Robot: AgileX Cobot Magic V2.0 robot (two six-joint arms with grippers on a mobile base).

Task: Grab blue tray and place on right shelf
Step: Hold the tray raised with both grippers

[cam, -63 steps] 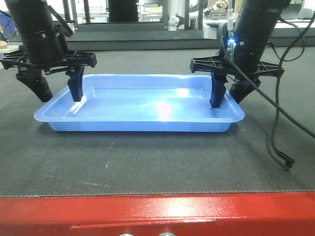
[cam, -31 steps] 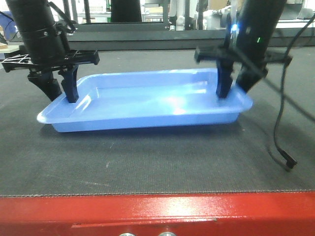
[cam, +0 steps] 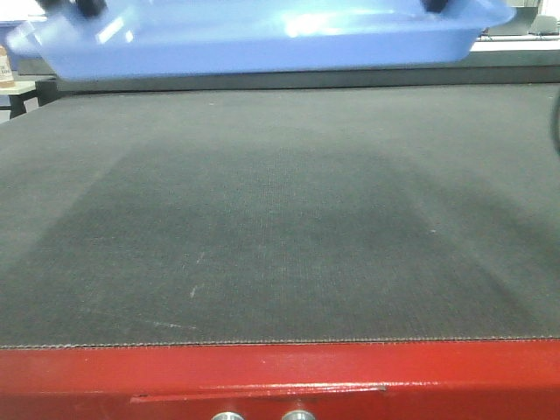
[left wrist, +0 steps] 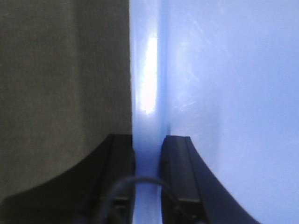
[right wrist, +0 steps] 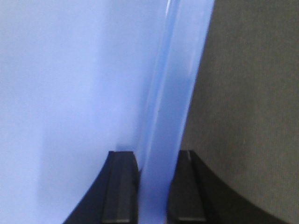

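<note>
The blue tray (cam: 262,39) hangs high above the table, its front wall and part of its inside showing along the top edge of the front view. In the left wrist view my left gripper (left wrist: 148,144) is shut on the tray's left rim (left wrist: 147,93), one finger outside and one inside. In the right wrist view my right gripper (right wrist: 156,158) is shut on the tray's right rim (right wrist: 173,93) the same way. The tray's inside (right wrist: 65,93) fills the left part of that view. Both arms are out of the front view except for their fingertips. The right shelf is out of view.
A dark mat (cam: 280,227) covers the table under the tray, with the tray's shadow on it. The red table frame (cam: 280,376) runs along the front edge. The mat also shows beside the rims (left wrist: 60,84) (right wrist: 252,93).
Both grippers have lifted the tray off the mat, from resting flat to near the top of the front view. The arms have left that view except for their fingertips.
</note>
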